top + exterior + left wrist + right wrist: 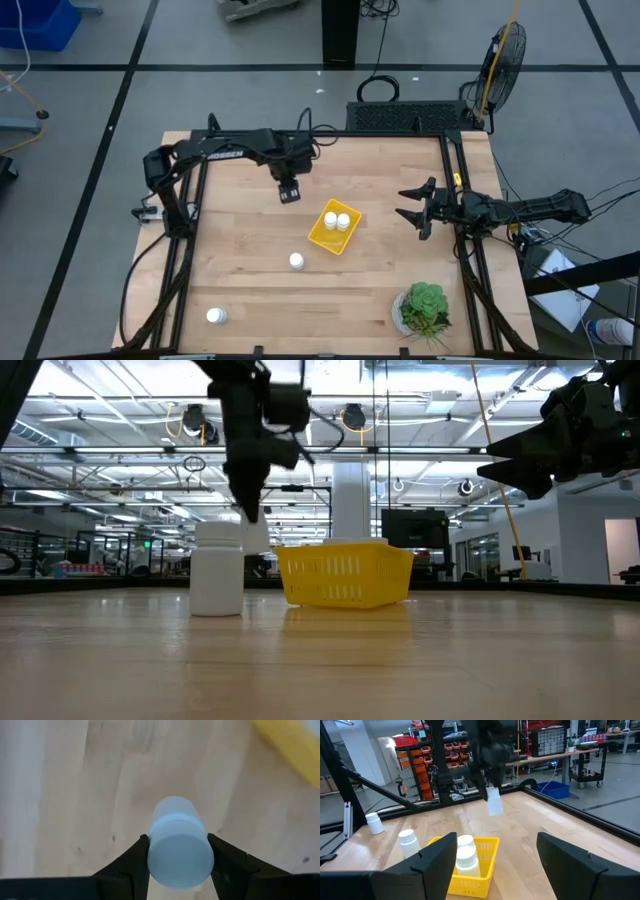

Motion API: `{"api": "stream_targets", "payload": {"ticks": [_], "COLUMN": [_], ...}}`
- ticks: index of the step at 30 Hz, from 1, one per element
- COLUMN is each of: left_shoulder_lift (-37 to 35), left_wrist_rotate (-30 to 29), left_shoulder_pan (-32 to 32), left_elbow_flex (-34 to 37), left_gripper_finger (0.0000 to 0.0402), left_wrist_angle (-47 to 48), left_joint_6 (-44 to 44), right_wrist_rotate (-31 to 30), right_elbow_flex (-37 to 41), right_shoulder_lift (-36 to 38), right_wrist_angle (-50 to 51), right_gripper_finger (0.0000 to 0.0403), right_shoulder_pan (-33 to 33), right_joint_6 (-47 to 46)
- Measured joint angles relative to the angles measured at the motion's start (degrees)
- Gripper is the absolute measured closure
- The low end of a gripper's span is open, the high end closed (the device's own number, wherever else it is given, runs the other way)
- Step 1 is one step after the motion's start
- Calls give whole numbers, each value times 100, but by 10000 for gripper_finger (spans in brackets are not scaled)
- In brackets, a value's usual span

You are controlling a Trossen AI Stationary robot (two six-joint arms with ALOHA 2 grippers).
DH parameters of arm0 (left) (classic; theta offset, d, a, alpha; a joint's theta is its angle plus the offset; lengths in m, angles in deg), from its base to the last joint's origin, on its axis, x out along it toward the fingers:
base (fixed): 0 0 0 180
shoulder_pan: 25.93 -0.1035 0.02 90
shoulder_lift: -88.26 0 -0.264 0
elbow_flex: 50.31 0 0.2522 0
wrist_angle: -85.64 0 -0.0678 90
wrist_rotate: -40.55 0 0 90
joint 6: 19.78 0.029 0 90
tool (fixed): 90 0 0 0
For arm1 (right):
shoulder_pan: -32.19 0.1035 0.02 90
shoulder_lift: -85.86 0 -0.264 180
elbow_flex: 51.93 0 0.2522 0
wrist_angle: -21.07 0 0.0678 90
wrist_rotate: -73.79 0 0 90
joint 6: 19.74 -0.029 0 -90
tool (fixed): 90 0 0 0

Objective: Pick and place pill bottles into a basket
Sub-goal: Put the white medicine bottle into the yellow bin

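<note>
My left gripper (289, 192) is shut on a white pill bottle (176, 840), above the table a little to the far left of the yellow basket (335, 228). The held bottle also shows in the right wrist view (494, 802). The basket holds two white bottles (465, 852). One bottle (296, 261) stands on the table near the basket. Another bottle (215, 316) stands at the near left. My right gripper (415, 204) is open and empty, raised to the right of the basket. My left gripper pinches the bottle between its two fingers (136, 862) at the bottle's upper end (177, 857), one finger on each side of its round wall. The fingers come from above, pointing down. The bottle hangs below them, roughly upright and clear of the table.
A white pot with a green plant (423, 308) stands at the table's near right corner. Bare wood lies around the basket. Dark frame rails run along the table's left and right edges.
</note>
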Motion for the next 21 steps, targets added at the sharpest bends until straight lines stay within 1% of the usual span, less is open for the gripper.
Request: {"api": "stream_targets", "payload": {"ticks": [6, 10, 15, 21], "left_shoulder_lift": [-1, -4, -7, 28], "left_wrist_rotate": [-51, -78, -54, 169], "left_shoulder_pan": [548, 945, 1284, 1728], "left_elbow_flex": [-860, -1223, -1408, -1414], "left_gripper_finger": [234, 234, 234, 235], "left_wrist_angle": [492, 510, 496, 468], "left_joint_6": [-76, 41, -8, -253], "right_wrist_rotate": [9, 12, 15, 15], "right_elbow_flex": [0, 0, 0, 0], "right_shoulder_lift": [0, 1, 0, 1], "right_wrist_angle": [90, 82, 46, -23], "right_gripper_finger": [138, 138, 138, 138], "right_shoulder_pan": [0, -1, 0, -1], "right_joint_6": [-25, -27, -27, -27]}}
